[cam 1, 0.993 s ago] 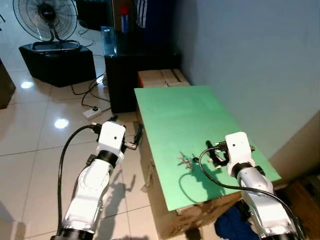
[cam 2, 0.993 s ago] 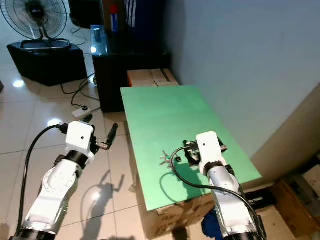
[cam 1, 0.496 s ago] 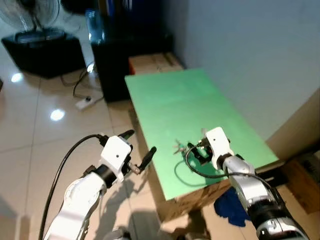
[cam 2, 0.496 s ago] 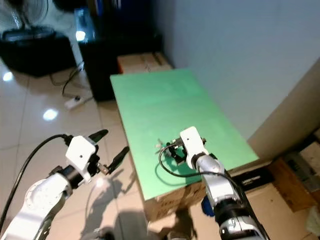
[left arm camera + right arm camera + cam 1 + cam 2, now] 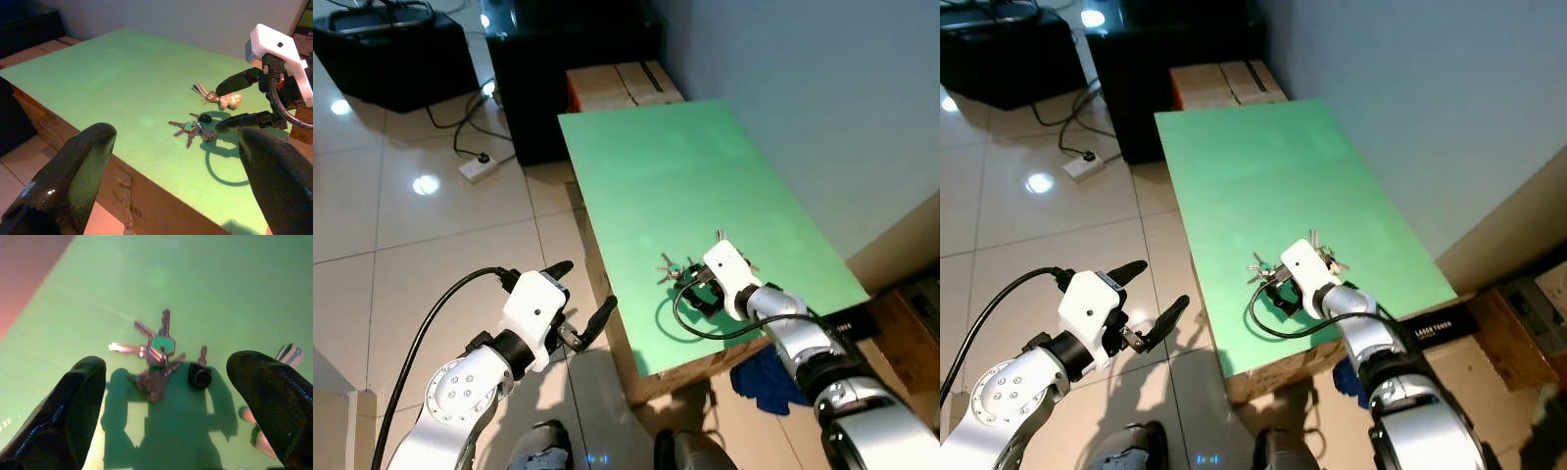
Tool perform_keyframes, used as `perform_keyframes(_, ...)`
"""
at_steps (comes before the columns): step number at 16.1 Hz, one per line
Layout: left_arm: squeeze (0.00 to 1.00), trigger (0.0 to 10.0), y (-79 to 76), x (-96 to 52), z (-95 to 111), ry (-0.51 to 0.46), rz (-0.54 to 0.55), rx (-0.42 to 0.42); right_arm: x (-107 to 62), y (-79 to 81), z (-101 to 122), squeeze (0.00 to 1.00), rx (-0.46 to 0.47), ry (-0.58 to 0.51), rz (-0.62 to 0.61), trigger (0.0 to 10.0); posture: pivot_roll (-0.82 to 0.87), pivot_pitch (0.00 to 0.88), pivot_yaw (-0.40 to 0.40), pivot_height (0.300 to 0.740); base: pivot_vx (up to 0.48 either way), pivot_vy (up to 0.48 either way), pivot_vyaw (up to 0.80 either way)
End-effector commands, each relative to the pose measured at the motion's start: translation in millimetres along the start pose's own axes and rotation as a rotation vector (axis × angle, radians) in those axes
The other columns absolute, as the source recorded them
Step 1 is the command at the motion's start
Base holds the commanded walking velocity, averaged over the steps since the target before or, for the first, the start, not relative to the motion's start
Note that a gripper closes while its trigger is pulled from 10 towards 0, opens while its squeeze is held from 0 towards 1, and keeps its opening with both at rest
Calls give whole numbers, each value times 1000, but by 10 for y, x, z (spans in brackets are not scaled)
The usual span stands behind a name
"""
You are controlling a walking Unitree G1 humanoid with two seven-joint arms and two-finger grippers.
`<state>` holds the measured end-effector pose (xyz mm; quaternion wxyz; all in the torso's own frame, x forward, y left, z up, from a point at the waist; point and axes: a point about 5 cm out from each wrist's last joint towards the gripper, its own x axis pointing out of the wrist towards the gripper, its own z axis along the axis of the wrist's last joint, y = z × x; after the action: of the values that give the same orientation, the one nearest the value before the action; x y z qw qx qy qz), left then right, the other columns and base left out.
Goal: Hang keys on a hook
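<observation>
The right tool (image 5: 697, 291) hovers low over the near end of the green desk (image 5: 656, 176), its two black fingers spread wide with nothing between them. Just ahead of the fingertips, flat on the desk, lies the bunch of keys (image 5: 155, 354): several blades fanned out from a ring, one with a green head, and a small black fob (image 5: 200, 376) just apart from the bunch on one side. A little further along lies a small tan charm with a striped ribbon (image 5: 221, 98), just beside the upper finger in the left wrist view.

The keys lie flat and splayed, so a pinch from above may likely catch one blade only, and the rest would swing or slip free as the tool lifts. The fingers could also scrape the desk and push the bunch forward instead of closing round it. The black cable (image 5: 690, 323) looping from the right wrist hangs above the desk close to the keys and might drag them if the arm turns. The charm is near enough to be caught in the same grasp.

The left tool (image 5: 579, 308) hangs off the desk's near corner over the tiled floor (image 5: 411, 245), also spread wide and holding nothing. No hook can be made out from here, so the carry is a further uncertainty.
</observation>
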<state>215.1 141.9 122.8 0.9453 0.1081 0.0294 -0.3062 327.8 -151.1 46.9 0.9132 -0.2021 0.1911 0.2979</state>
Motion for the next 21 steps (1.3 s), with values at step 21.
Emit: perform_keyframes(21,0,10000,32,-417,264,53,-22,39,-2,-16,105,0,31,-122,154,7176,117,349,0,740,0,0,0)
